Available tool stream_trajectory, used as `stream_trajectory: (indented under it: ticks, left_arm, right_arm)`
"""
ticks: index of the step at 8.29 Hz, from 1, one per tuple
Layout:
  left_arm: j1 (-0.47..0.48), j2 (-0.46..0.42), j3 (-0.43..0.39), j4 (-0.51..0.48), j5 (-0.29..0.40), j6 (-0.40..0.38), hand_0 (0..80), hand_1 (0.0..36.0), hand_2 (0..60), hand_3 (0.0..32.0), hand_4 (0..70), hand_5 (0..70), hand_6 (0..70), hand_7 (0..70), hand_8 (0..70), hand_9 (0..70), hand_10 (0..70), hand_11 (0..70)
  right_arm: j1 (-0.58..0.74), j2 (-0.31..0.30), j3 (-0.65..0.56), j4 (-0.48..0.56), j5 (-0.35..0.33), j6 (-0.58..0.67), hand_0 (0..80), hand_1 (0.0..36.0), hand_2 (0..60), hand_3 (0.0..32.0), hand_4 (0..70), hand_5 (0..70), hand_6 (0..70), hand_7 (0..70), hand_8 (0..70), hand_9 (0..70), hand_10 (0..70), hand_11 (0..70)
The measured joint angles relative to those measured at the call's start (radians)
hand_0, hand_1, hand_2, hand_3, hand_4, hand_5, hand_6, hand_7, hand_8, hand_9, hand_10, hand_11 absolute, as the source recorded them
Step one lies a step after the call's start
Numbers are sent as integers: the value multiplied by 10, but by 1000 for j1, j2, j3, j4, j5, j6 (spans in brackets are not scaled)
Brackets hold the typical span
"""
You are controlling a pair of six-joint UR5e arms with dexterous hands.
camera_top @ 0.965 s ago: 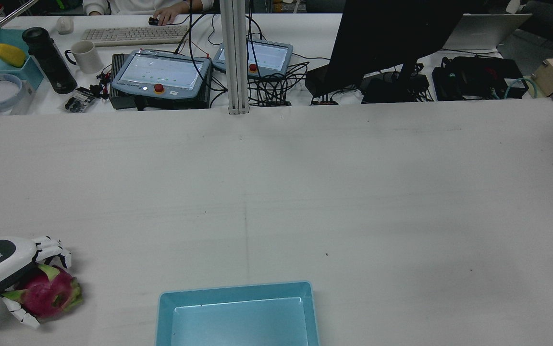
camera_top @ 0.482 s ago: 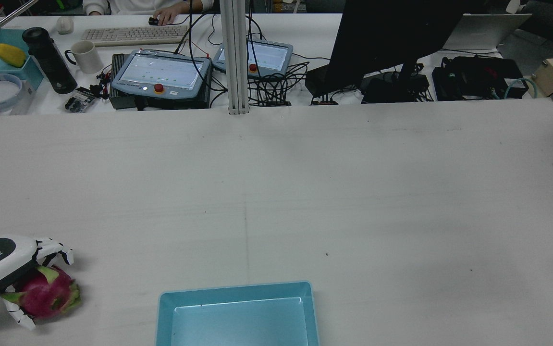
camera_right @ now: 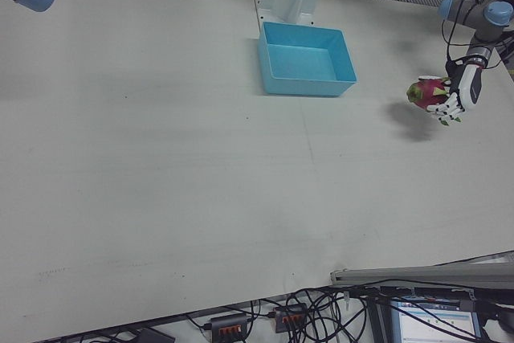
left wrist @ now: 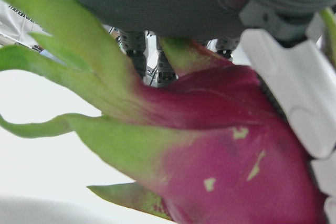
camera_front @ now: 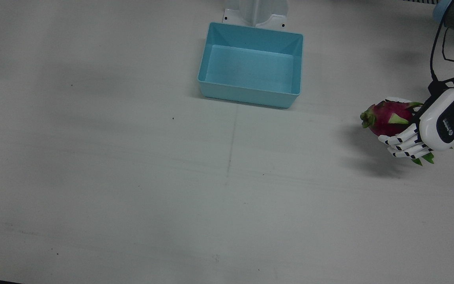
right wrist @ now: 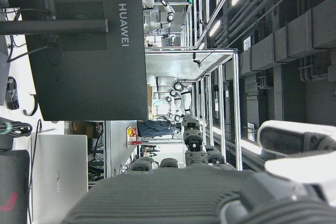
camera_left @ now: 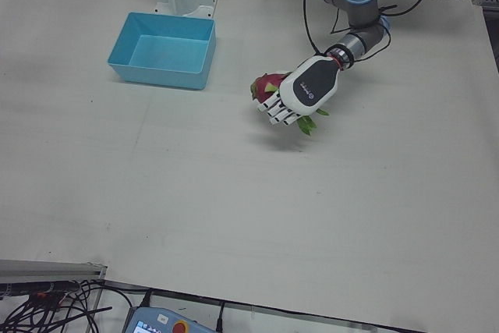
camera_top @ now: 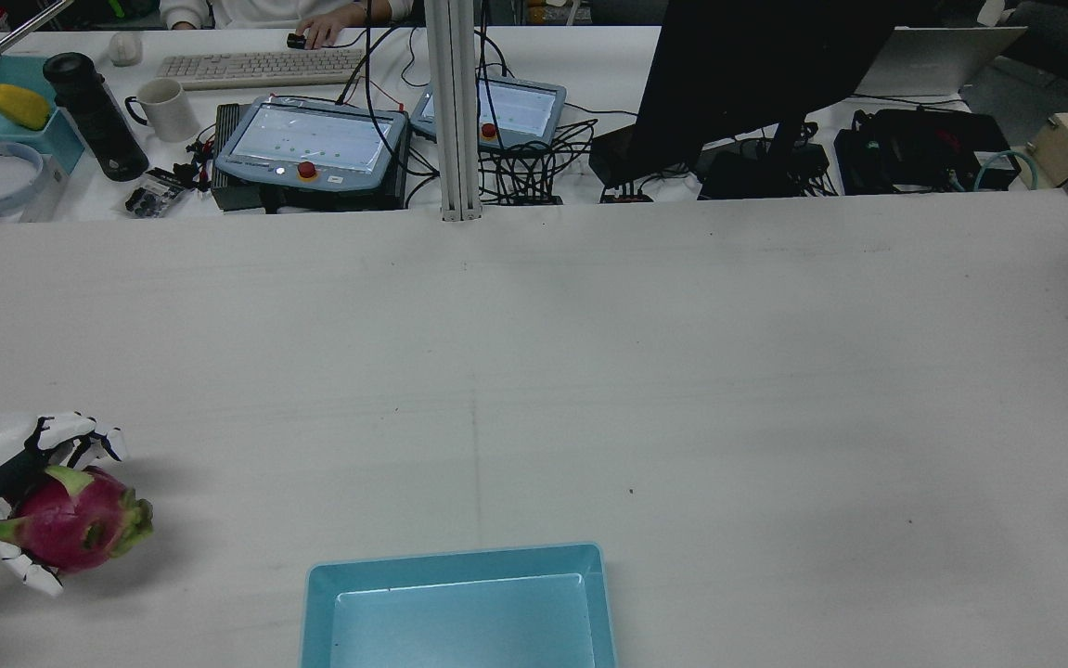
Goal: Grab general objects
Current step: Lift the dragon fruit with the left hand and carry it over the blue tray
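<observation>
gripping the dragon fruit (camera_front: pixel 384 117) (long axis level, toward bin (camera_front: pixel 250 92)), left robot hand (camera_front: pixel 428 128).

**Magenta fruit, white hand, pale blue bin**

The dragon fruit (camera_front: pixel 384 118) is deep magenta, with green leafy scales that fade to yellow-green at their tips; up close its skin shows small pale green flecks. The left hand (camera_front: pixel 420 132) is glossy white with dark seams between the finger segments, and its back carries a black oval panel with a small white logo. A thin red ring marks the wrist. The arm behind it is grey with light blue joint caps. The bin (camera_front: pixel 250 37) is a plain sky blue, inside and out. The table (camera_front: pixel 132 177) is matte off-white, dotted with a few tiny dark specks.
</observation>
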State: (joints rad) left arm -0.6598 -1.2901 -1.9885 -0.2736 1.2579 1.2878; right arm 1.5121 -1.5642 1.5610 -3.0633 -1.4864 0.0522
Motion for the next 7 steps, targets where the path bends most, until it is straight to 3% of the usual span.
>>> stream_trajectory:
  ticks: [2,4,7]
  left_arm:
    - [-36,34,-54,-68,21,-86,555,360,600,0,225,700,572,700,422,594,615,700]
    - [-29,49,-101,-136,65,-106,575,360,600,0,247,700,629,700,451,627,632,700]
    - [68,51,-146,-245,102,-131,597,360,600,0,285,700,700,700,503,689,654,700]
  right_arm:
    - [0,0,0,0,0,0,0,0,0,0,0,0,0,0,0,0,0,0]
    - [0,0,1,0,0,0,0,0,0,0,0,0,0,0,0,0,0,0]
    - [0,1,1,0,0,0,0,0,0,0,0,0,0,0,0,0,0,0]
